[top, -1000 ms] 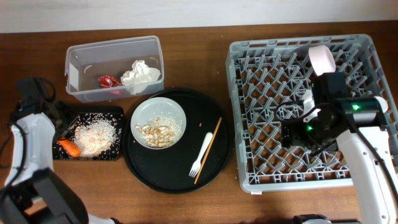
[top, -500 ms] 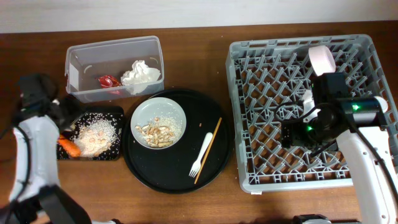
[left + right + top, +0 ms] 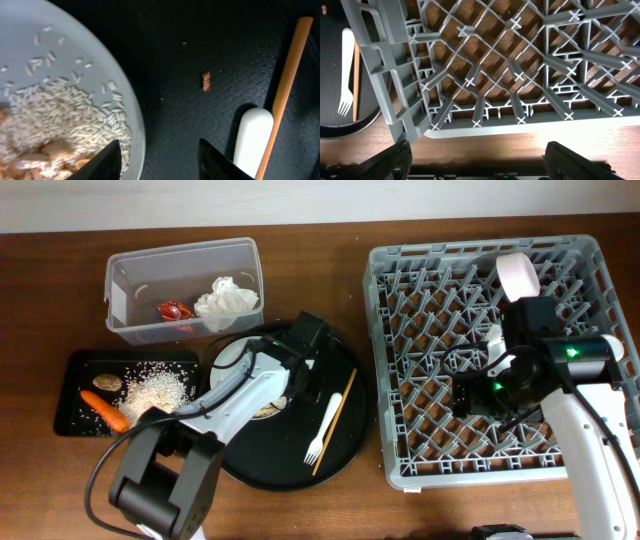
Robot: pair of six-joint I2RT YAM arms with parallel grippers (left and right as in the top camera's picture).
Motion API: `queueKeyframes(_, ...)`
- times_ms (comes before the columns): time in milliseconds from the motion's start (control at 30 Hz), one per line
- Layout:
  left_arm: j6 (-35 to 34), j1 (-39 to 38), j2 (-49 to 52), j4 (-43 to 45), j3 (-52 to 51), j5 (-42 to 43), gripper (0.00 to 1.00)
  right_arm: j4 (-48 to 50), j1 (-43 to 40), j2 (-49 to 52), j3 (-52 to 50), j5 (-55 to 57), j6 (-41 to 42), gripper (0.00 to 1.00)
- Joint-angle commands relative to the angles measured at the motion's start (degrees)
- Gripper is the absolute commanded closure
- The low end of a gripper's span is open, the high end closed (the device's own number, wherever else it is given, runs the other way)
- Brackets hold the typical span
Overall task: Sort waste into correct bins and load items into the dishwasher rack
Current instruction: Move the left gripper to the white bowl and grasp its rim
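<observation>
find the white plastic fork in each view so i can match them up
Overhead: the white plastic fork lies on the right part of the round black tray, tines toward the near edge.
Left wrist: only its rounded handle end shows, at bottom right.
Right wrist: it lies at the far left, tines down, past the grey rack.
Shared landmark: the wooden chopstick lying alongside it in every view.

Robot lab: wooden table (image 3: 330,240), dishwasher rack (image 3: 380,380)

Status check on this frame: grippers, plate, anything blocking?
Left gripper open, empty, over plate rim. Right gripper open, empty, above rack. Scraps on plate; fork, chopstick close beside, nothing blocking.
</observation>
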Motion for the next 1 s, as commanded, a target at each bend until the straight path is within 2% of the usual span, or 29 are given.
queueKeyframes(0,0.7,-0.3,2.4,1.7,0.3,-2.6,0.6,0.0,-0.4,-0.4,0.7,0.5,0.0,0.11)
queueKeyframes(100,0.7,-0.3,3.6,3.1,0.3,-6.0,0.6,0.0,-0.4,-0.4,0.7,0.5,0.0,0.11)
queueKeyframes(333,0.6,-0.4,3.8,2.5,-0.3,-5.7,0.74,0.0,-0.4,-0.4,0.7,0.5,0.0,0.11)
queueKeyframes(400,0.6,-1.4,5.2,2.5,-0.3,-5.5,0.75,-0.1,-0.4,-0.4,0.7,0.5,0.0,0.11)
queueKeyframes(433,0.7,-1.9,6.2,2.2,-0.3,-5.5,0.82,-0.1,-0.4,-0.4,0.7,0.5,0.0,0.11)
queueKeyframes(533,0.7,-1.9,6.3,2.1,-0.3,-5.6,0.86,-0.1,-0.4,-0.4,0.7,0.5,0.0,0.11)
queueKeyframes(667,0.7,-1.9,6.3,1.4,-0.3,-7.9,0.99,-0.2,-0.4,-0.4,0.7,0.5,0.0,0.11)
queueKeyframes(767,0.7,-1.9,5.4,-2.3,1.4,-8.8,0.99,-0.2,-0.4,-0.4,0.7,0.5,0.0,0.11)
queueKeyframes(967,0.4,-1.9,-5.7,-9.2,2.2,-10.6,0.99,-0.2,-0.4,-0.4,0.7,0.5,0.0,0.12)
